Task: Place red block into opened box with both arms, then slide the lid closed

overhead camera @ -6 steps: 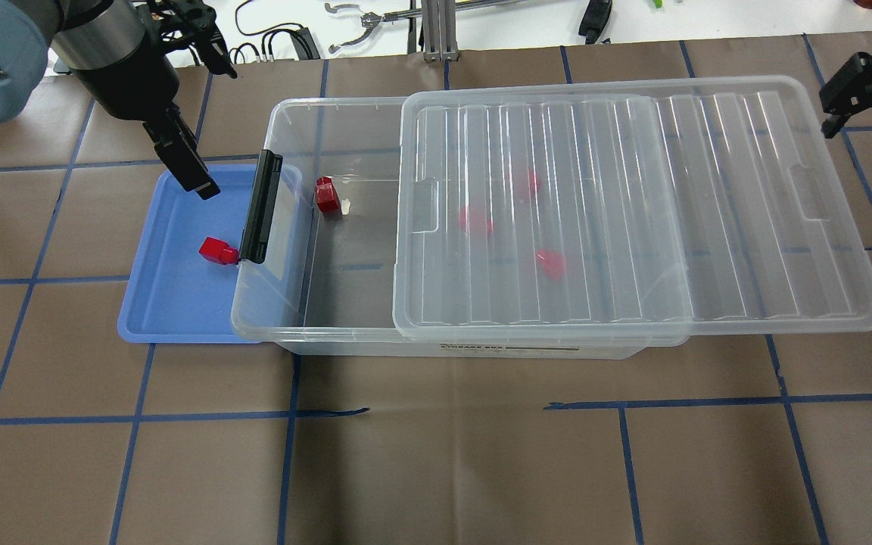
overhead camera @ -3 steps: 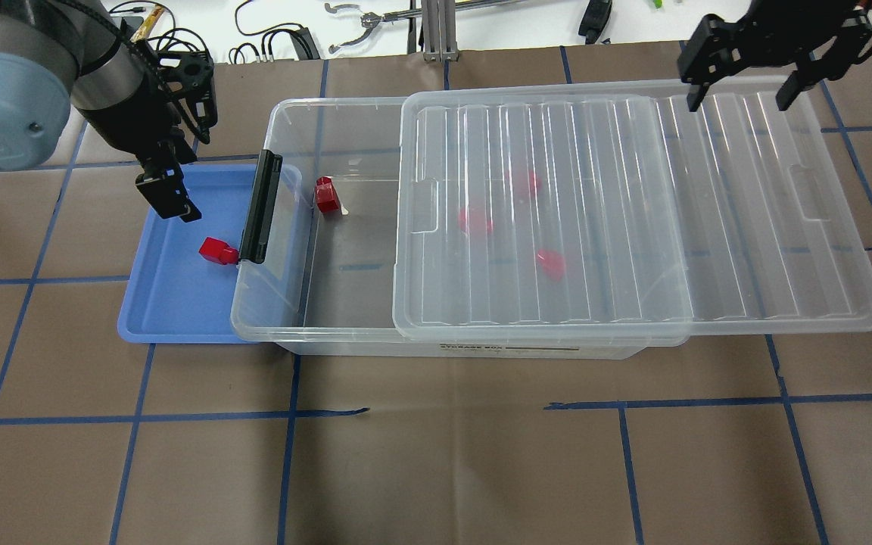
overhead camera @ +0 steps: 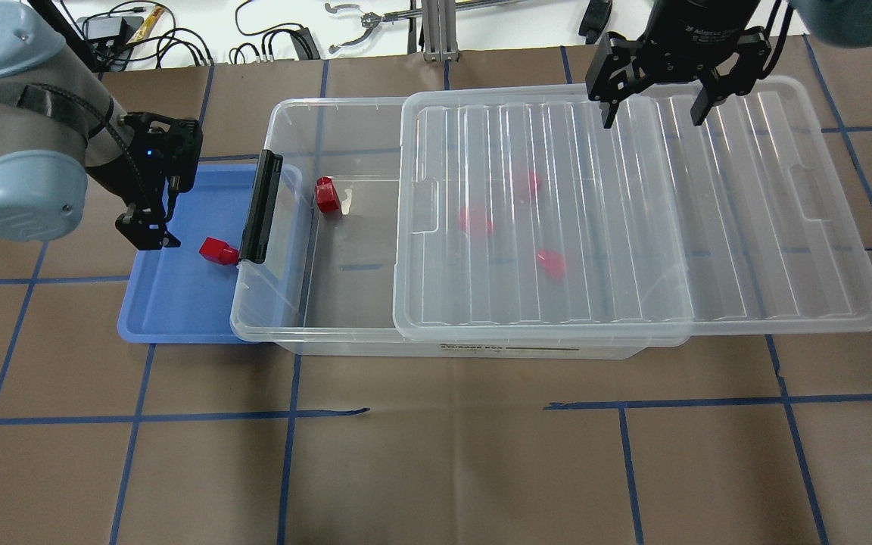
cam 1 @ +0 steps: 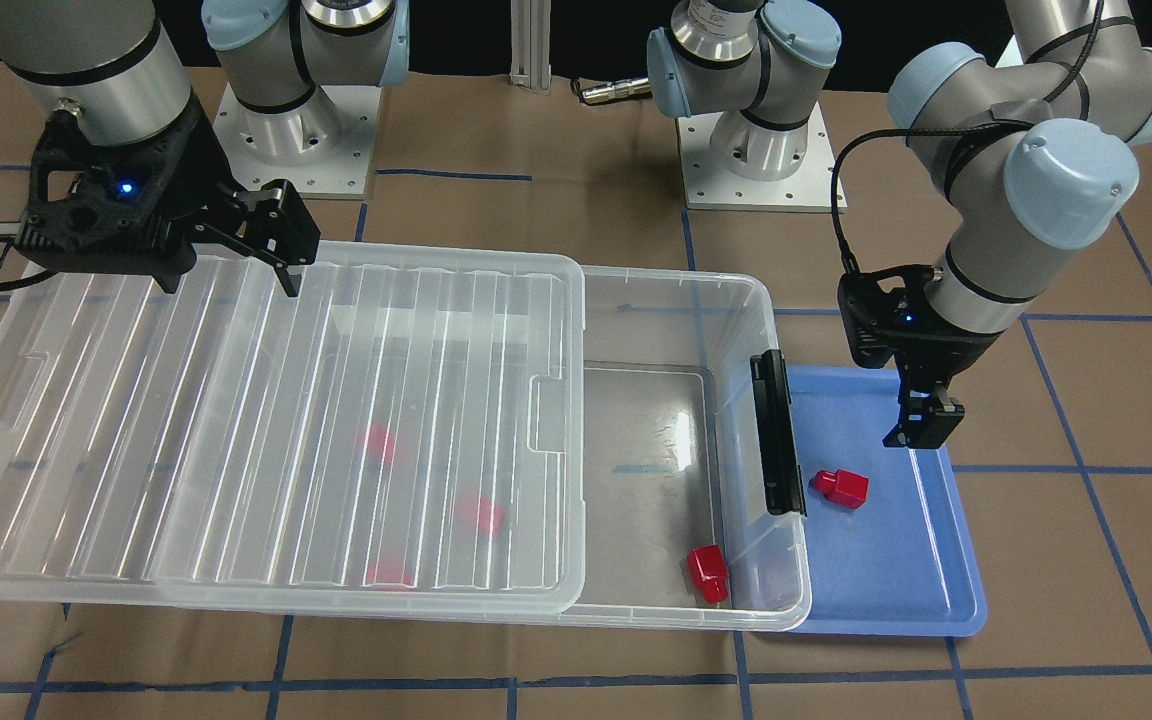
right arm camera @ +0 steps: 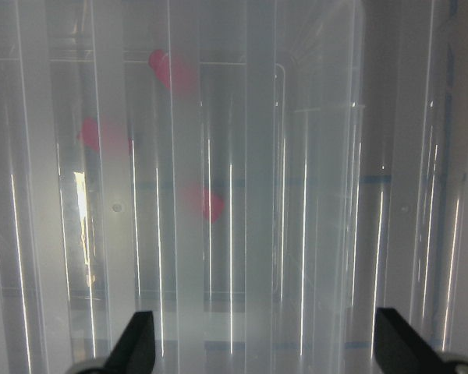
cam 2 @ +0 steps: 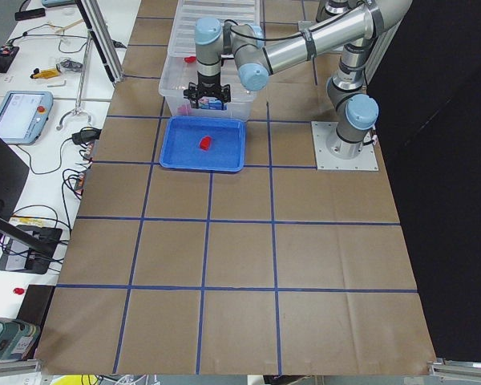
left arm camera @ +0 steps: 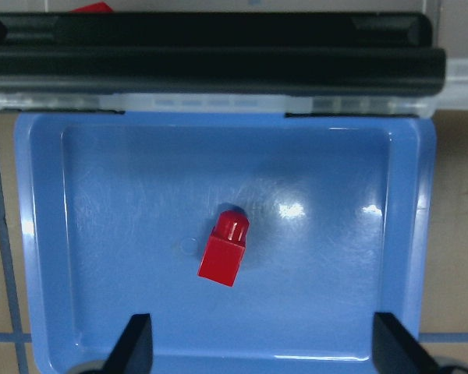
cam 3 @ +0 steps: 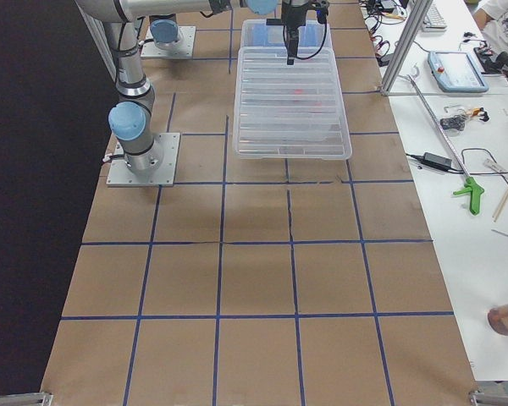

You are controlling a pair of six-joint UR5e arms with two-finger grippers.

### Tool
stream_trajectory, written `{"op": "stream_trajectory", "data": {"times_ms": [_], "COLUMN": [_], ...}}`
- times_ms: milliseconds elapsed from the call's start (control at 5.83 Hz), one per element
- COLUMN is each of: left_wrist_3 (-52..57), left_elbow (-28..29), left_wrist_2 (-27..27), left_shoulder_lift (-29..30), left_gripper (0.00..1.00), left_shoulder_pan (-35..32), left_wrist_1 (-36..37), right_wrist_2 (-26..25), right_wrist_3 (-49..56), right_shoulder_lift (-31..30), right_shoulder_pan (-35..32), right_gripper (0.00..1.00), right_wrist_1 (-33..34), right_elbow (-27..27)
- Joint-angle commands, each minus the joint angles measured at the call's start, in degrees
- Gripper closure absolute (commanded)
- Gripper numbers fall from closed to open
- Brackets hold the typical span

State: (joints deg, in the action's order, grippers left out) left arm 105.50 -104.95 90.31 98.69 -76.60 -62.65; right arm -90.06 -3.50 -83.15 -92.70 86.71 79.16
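Observation:
A red block (overhead camera: 216, 250) (left arm camera: 225, 249) lies in the blue tray (overhead camera: 171, 303), close to the black clip bar (overhead camera: 260, 206) of the box (overhead camera: 345, 106). My left gripper (overhead camera: 148, 231) (left arm camera: 265, 351) hangs open over the tray's left side, apart from that block. The ribbed lid (overhead camera: 633, 212) covers the box's right part and overhangs its right end. Another red block (overhead camera: 326, 195) rests in the uncovered part. Blurred red blocks (overhead camera: 474, 219) show under the lid. My right gripper (overhead camera: 654, 106) (right arm camera: 265, 351) hovers open above the lid's middle.
The tray (cam 1: 896, 570) butts against the box's clip end. Cables and hand tools (overhead camera: 375, 19) lie on the white bench beyond the table's far edge. Both arm bases (cam 1: 286, 130) stand in front of the box. Brown paper with blue tape lines spreads in front.
My left gripper has swung nearer and leftward over the tray's left edge. My right gripper has come in from the far right to above the lid's middle.

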Motion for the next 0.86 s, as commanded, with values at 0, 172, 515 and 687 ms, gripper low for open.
{"op": "stream_trajectory", "data": {"times_ms": [0, 172, 515, 687], "left_wrist_3": [1.4, 1.5, 1.5, 1.4], "left_elbow": [-0.5, -0.5, -0.2, -0.3], "left_wrist_2": [0.0, 0.0, 0.0, -0.1], "left_shoulder_lift": [5.4, 8.6, 13.6, 15.3], "left_gripper": [0.01, 0.01, 0.01, 0.01], "left_shoulder_pan": [0.7, 0.5, 0.7, 0.7], "left_wrist_1": [6.8, 10.9, 15.5, 15.4], "right_wrist_2": [-0.3, -0.3, -0.6, -0.7], "right_wrist_3": [-0.2, -0.2, -1.1, -1.1], "right_shoulder_lift": [-0.1, -0.2, -1.0, -1.6], "right_shoulder_pan": [-0.6, -0.6, -1.1, -1.2], "right_gripper": [0.00, 0.00, 0.00, 0.00], "right_wrist_1": [-0.3, -2.2, -2.2, -2.2], "right_elbow": [0.3, 0.3, 1.3, 1.3]}}
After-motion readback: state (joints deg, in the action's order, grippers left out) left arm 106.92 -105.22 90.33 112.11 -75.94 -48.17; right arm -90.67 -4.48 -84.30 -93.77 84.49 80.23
